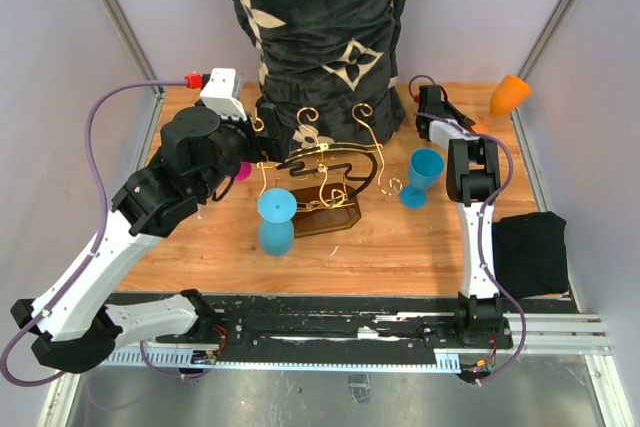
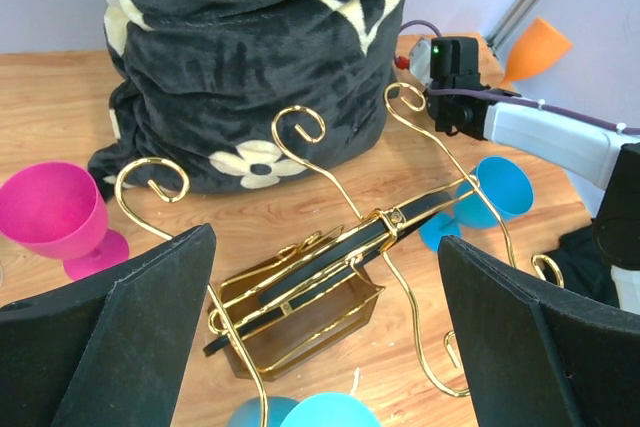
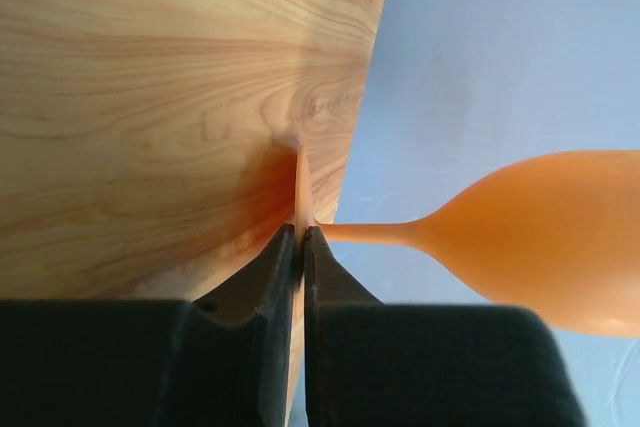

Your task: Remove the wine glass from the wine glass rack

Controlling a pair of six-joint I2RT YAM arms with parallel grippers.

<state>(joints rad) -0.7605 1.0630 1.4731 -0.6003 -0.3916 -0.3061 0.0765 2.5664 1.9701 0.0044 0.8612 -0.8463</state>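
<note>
A blue glass (image 1: 277, 219) is at the near side of the gold wire rack (image 1: 325, 182), in the middle of the table (image 1: 400, 247). The left gripper (image 2: 325, 237) faces the rack, fingers spread wide. At the table's far right edge, the right gripper (image 3: 300, 232) pinches the orange wine glass (image 3: 540, 247) by its foot.

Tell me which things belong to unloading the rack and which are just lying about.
Job: gold rack, hanging blue glass, orange glass in right gripper, open left gripper.
Lying about: pink glass, standing blue glass, flowered blanket, black cloth.
</note>
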